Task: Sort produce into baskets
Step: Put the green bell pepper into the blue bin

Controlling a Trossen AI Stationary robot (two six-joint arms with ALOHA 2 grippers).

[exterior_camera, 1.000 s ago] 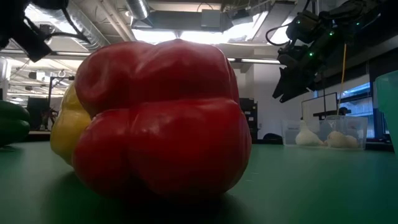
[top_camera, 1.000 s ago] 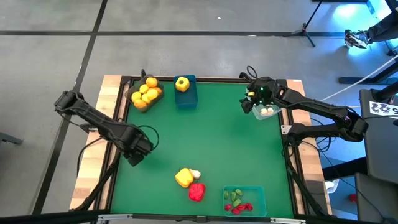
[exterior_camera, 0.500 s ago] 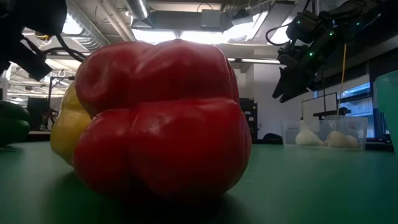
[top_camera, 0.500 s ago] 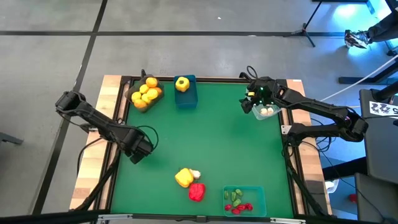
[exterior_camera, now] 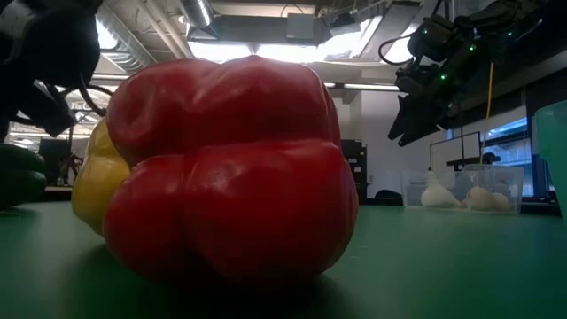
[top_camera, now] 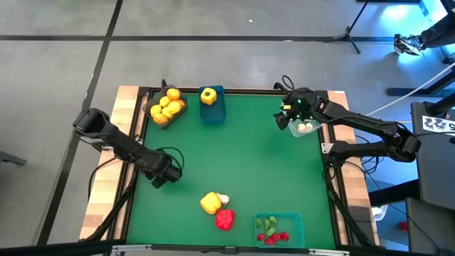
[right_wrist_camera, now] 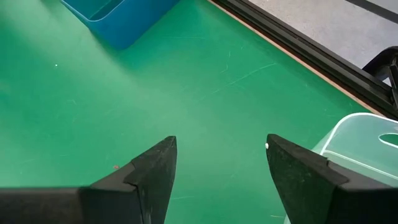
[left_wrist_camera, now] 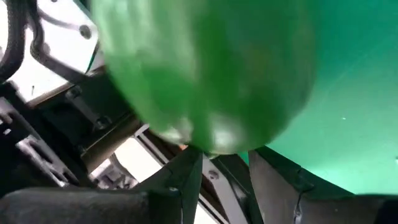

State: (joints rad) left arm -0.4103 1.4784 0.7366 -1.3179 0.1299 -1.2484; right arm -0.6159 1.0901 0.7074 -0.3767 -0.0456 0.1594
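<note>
A green bell pepper (left_wrist_camera: 211, 68) fills the left wrist view and lies on the mat (top_camera: 249, 156) at the far left of the low view (exterior_camera: 16, 177). My left gripper (top_camera: 168, 177) slants down over it near the table's left edge. It is open by a narrow gap (left_wrist_camera: 224, 155), its fingertips right at the pepper. My right gripper (top_camera: 286, 119) hangs open (right_wrist_camera: 221, 152) beside the clear basket (top_camera: 306, 129), which holds white garlic pieces. A yellow pepper (top_camera: 209, 203), a white piece (top_camera: 224, 199) and a red pepper (top_camera: 225, 219) lie together on the mat near the front. My left gripper's fingertips (left_wrist_camera: 194, 163) stand right at the green pepper's surface, coming at it slanting down from the table's left. Whether they touch it I cannot tell.
The dark basket (top_camera: 167, 107) with orange fruits and the blue basket (top_camera: 212, 105) with a yellow pepper stand at the far edge. The teal basket (top_camera: 279, 229), holding small red and green bits, stands at the near right. The mat's middle is bare.
My left gripper has come down and gone a little toward the table's right, onto the green pepper, tipping steeper. The pepper has stayed where it was on the mat.
</note>
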